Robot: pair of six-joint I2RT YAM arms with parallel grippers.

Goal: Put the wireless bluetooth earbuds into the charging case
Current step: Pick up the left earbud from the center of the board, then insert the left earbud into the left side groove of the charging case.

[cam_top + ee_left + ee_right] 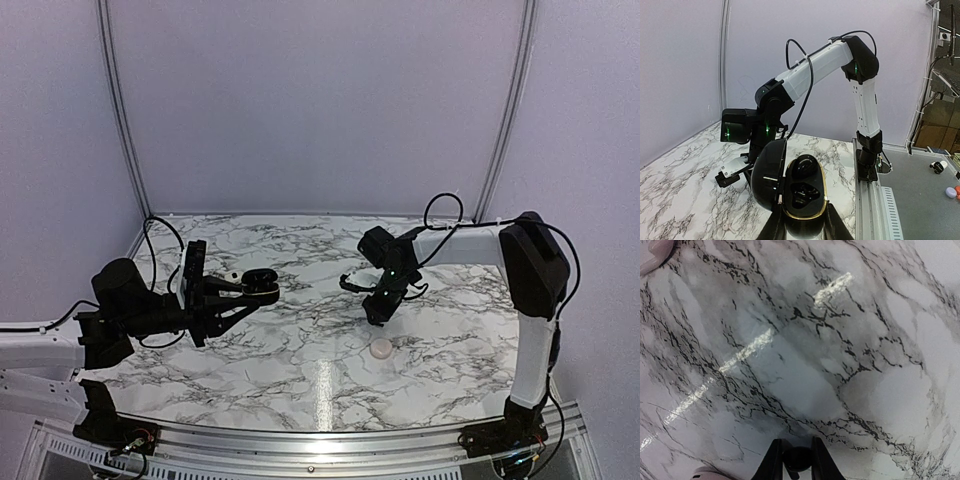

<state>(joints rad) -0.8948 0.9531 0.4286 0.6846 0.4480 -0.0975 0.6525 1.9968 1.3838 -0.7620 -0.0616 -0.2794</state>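
Left gripper point(243, 290), left of centre, was closed narrow on the black charging case point(802, 187) and held it clear of the marble table point(300, 380). The case lid stood open and swung to one side, with a gold rim around the wells. Whether a bud sat inside could not be told. Right gripper point(377, 318), right of centre, pointed down over the marble, fingers pinched on a small black earbud point(797, 458). A pale round object point(382, 348) lay on the table just beside it.
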